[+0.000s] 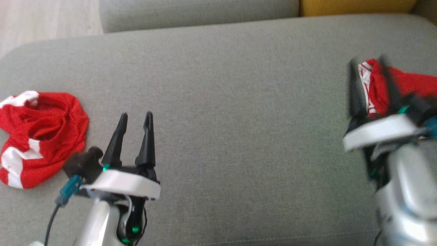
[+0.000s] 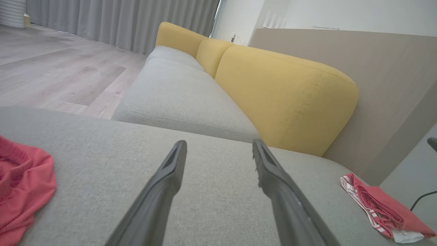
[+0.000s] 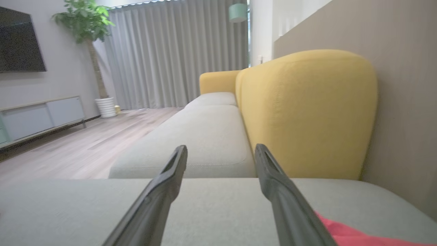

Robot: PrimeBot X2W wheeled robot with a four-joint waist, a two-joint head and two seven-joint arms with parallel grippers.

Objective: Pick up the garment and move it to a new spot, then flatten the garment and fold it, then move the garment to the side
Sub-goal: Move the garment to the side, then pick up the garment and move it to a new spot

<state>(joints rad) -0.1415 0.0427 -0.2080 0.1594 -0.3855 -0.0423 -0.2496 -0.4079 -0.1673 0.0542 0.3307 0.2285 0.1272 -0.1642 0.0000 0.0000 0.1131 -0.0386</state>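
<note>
Left gripper: fingers apart, nothing between them, poised over bare cushion; same in its wrist view.
Right gripper: blurred in the head view, fingers spread and overlapping the striped end of the folded garment; whether they touch it cannot be told. Its wrist view shows the gap between the fingers empty, with red cloth low beside one finger.

Surface: grey seat cushion, woven fabric, broad and flat, with a second grey seat beyond it.
Room: yellow backrest, beige wall panel, pale wooden floor, grey curtains, potted plant, dark screen, low cabinet.

Folded garment: red with white striped trim, at the cushion's right edge near the backrest, partly cut off by the head view's border. In the left wrist view it is a narrow, flat bundle. Long axis runs across the cushion, left to right, slightly slanted. The striped end points toward the cushion's middle.

Crumpled garment: red with white bands, heaped at the cushion's left edge, just beside the left gripper's wrist, well apart from the folded one.
</note>
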